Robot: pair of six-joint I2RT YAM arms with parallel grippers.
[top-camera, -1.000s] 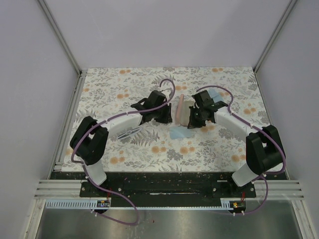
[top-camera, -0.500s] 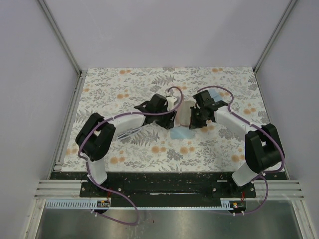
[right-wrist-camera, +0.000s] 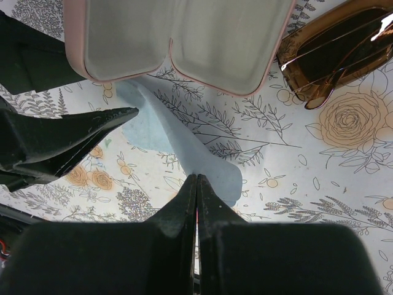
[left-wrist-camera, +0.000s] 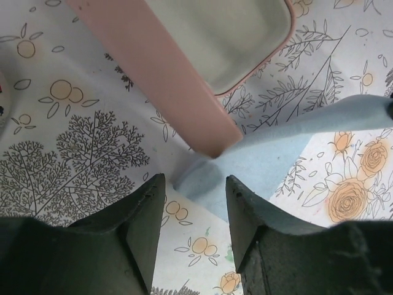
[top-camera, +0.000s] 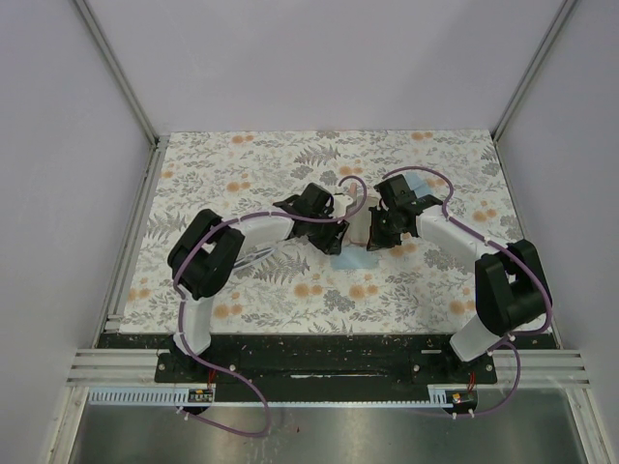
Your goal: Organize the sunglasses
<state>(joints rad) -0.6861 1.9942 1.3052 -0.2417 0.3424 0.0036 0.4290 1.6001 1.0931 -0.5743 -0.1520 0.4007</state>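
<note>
Lying folded in the upper right of the right wrist view, the sunglasses [right-wrist-camera: 331, 52] rest on the flowered table [right-wrist-camera: 344, 135] just right of the open pink case [right-wrist-camera: 184, 37], up and to the right of the right claw [right-wrist-camera: 196, 179] and clear of it. That claw is pressed closed at the lower middle, pinching a corner of the blue cloth [right-wrist-camera: 178, 144], which runs up under the case's edge. In the left wrist view the left claw [left-wrist-camera: 195, 184] stands spread at the bottom, the cloth's near corner between its tips, gripping nothing.
</note>
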